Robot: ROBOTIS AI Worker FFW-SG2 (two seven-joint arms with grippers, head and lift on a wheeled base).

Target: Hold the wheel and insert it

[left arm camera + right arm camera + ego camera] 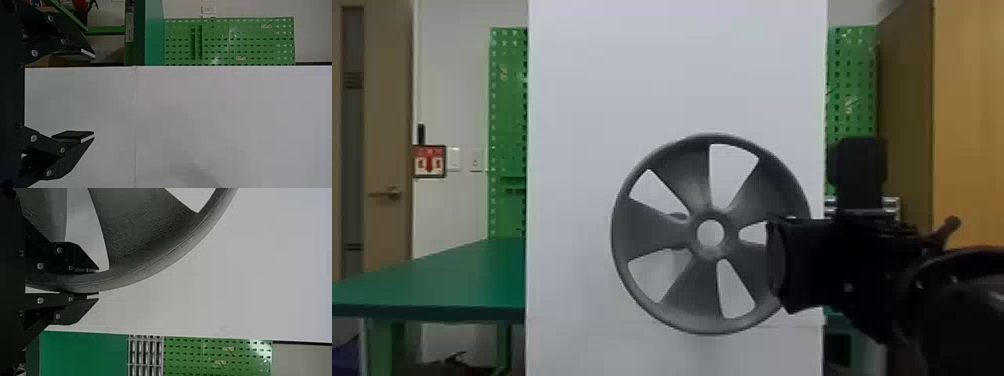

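In the head view, the right jaws grasp the wheel [652, 227] upright by its rim [709, 326], near the white panel's [612, 75] right edge; probably light and stiff, it is best pinched there against pivoting, the left jaws standing released.

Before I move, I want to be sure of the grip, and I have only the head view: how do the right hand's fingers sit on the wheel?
Observer: In the right wrist view, the right hand has the wheel's rim between its fingers, one on the rim's inner side, the other on its outer side.
Operator: Good. And is the left hand holding anything?
Observer: No. In the left wrist view its fingers stand wide apart, with nothing between them.
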